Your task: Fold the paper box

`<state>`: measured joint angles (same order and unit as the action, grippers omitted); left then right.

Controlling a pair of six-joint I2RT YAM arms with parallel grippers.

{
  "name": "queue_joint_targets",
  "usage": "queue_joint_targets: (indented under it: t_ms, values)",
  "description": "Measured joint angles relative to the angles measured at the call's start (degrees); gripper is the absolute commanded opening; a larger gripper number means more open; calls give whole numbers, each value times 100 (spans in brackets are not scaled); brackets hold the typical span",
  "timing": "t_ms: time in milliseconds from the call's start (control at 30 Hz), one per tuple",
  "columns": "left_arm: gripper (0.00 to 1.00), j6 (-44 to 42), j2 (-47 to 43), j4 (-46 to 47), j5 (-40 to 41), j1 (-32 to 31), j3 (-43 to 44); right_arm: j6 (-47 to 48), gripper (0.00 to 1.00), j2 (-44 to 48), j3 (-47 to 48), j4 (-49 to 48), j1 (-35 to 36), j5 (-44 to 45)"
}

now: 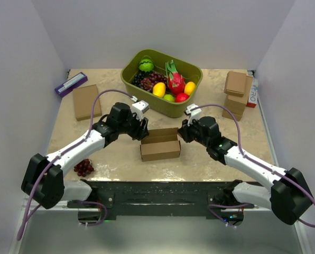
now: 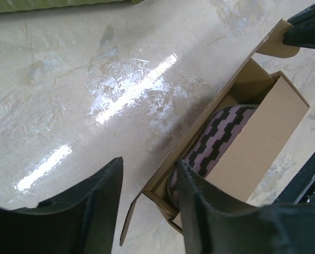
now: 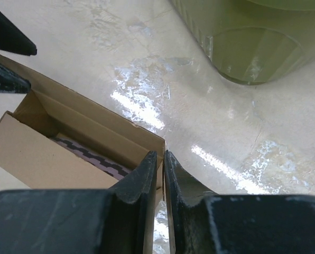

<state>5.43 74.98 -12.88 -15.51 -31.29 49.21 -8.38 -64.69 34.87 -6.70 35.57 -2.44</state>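
The right gripper (image 3: 161, 161) has its two dark fingers drawn almost together on the near end wall of the paper box (image 3: 46, 159). The box lies open-topped with a purple-and-black patterned piece (image 3: 87, 154) inside. At its far end the left gripper (image 3: 30, 67) shows two spread fingertips, and a green bin (image 3: 252, 42) stands on the glossy beige table (image 3: 120, 47).
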Motion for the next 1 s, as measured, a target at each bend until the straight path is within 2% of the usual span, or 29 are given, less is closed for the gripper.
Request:
queue_joint_targets:
  t_ms: [167, 400, 600, 800, 833, 900, 933, 1000]
  values:
    - [75, 55, -111, -37, 125, -2, -7, -81, 15, 33, -44, 0, 0, 2]
    - [77, 264, -621, -205, 494, -2, -177, -111, 15, 33, -52, 4, 0, 28]
    - [55, 501, -671, -396, 590, -2, -382, -131, 15, 61, -57, 11, 0, 48]
    - [22, 595, -691, -452, 592, -2, -529, -146, 17, 133, -57, 35, 0, 46]
    - [13, 581, -691, -446, 581, -2, -535, -149, 20, 133, -57, 35, 0, 46]
    - [6, 538, -680, -428, 562, -2, -535, -160, 28, 133, -57, 50, 2, 44]
    - [0, 468, -660, -413, 538, -2, -535, -173, 43, 133, -57, 59, 2, 42]
    - [0, 337, -566, -382, 490, -2, -529, -208, 59, 133, -57, 92, 2, 39]
